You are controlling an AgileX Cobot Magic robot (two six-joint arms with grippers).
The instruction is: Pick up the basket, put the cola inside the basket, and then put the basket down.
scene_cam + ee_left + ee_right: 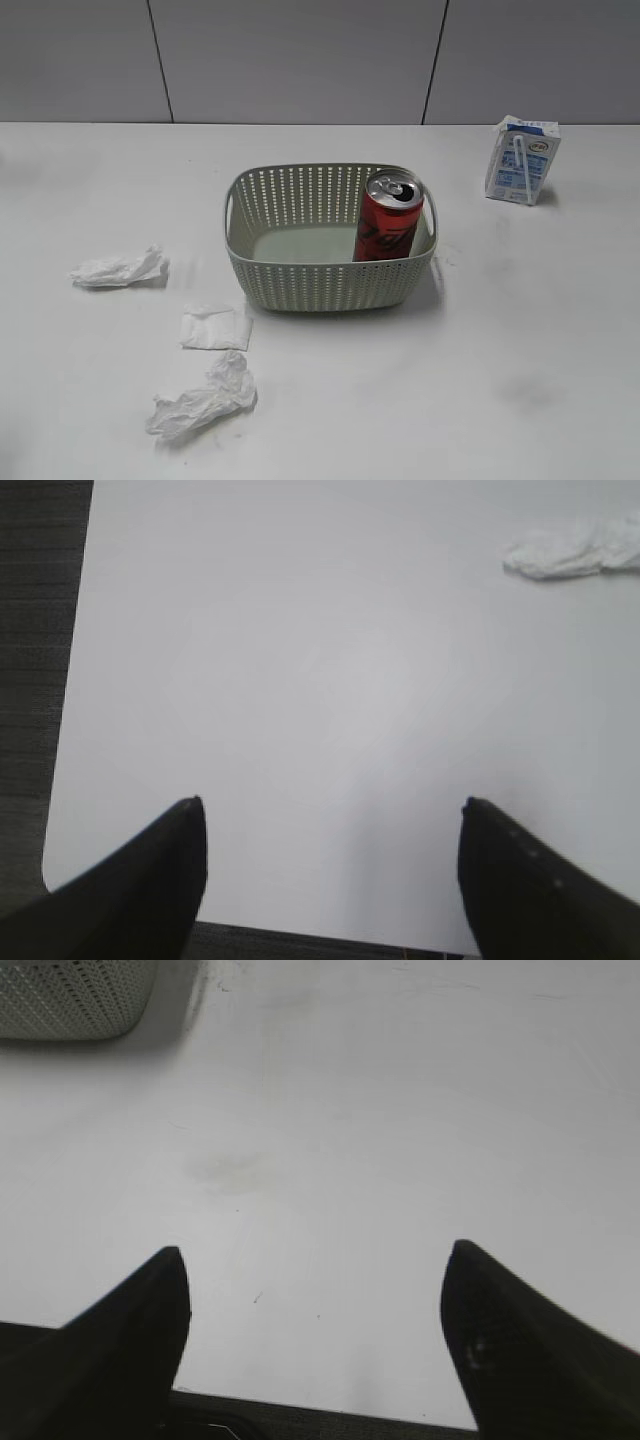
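Note:
The pale sage-green basket stands on the white table in the middle of the exterior view. The red cola can stands upright inside it, against its right end. A corner of the basket shows at the top left of the right wrist view. My left gripper is open and empty over bare table near the front left edge. My right gripper is open and empty over bare table, to the right of the basket. Neither gripper shows in the exterior view.
A blue-and-white drink carton stands at the back right. Crumpled white tissues lie left of the basket, in front of it and nearer the front. One tissue shows in the left wrist view. The table's edge runs there on the left.

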